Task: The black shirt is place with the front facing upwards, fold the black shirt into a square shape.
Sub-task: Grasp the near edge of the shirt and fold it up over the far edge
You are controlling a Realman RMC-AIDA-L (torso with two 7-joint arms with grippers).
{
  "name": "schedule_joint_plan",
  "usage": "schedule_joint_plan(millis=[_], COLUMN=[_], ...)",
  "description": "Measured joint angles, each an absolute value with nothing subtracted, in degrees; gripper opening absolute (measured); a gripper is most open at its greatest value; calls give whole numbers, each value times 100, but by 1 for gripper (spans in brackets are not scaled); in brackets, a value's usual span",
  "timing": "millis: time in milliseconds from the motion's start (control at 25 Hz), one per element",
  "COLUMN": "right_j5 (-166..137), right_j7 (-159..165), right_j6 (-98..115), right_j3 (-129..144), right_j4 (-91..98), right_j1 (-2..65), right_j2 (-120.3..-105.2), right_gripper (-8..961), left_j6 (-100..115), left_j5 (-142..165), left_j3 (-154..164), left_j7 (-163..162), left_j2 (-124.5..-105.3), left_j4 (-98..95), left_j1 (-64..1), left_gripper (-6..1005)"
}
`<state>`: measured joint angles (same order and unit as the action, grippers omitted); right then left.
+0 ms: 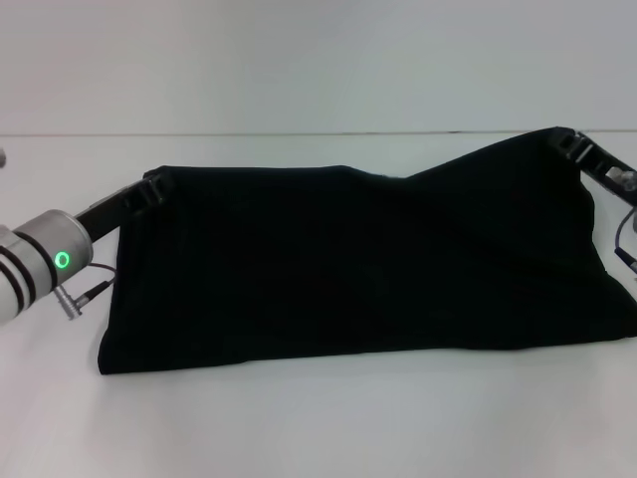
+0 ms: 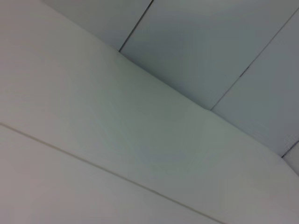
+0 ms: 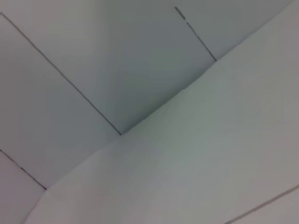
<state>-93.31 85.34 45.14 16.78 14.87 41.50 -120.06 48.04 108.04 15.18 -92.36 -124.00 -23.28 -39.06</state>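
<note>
Only the head view shows the work: the black shirt (image 1: 358,264) lies folded across the white table (image 1: 318,428), its far corners pinched shut in the left gripper (image 1: 156,185) and right gripper (image 1: 570,142). Both wrist views show only pale panels.

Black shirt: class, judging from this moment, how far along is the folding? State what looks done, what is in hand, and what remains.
Done: the black shirt looks folded once into a wide band on the white table. In hand: the left gripper and the right gripper each hold a far corner, the right one raised higher. Left: it is still much wider than deep, so more folding is needed for a square.
</note>
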Motion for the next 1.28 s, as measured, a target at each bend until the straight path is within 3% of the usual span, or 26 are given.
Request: schedule_joint_plan(millis=[160, 280, 400, 720, 1040, 1160, 1280], right_j5=[-9241, -8959, -8798, -8788, -8789, -8789, -8789], right_j7=[8108, 7748, 7457, 7386, 7427, 7427, 7427], right_j6=[4284, 4131, 4063, 3859, 4976, 5357, 5520], right_j3=[1641, 1653, 1679, 1666, 1683, 1653, 1646], right_j4=[1415, 1309, 1227, 1215, 1196, 1196, 1205], right_j1=[4236, 4277, 4306, 4317, 3806, 3561, 3399], right_j2=[-12017, -12018, -12013, -12013, -11981, -11975, -11971], right_gripper=[45, 175, 240, 415, 773, 887, 925], left_j6=[4389, 4284, 4270, 4101, 4051, 4070, 4265], left_j5=[10492, 10243, 9716, 9489, 9520, 9566, 9567], left_j3=[1507, 1473, 1465, 1475, 1504, 1510, 1502], left_j7=[-9089, -8808, -8245, -7839, -7809, -7850, -7927], left_j2=[-12411, -12411, -12410, -12410, -12408, -12394, -12390], left_j4=[-2137, -1989, -1769, -1624, -1622, -1664, -1731], left_j1=[-3962, -3988, -3986, -3978, -3910, -3856, -3736], left_gripper=[66, 68, 69, 388, 766, 795, 824])
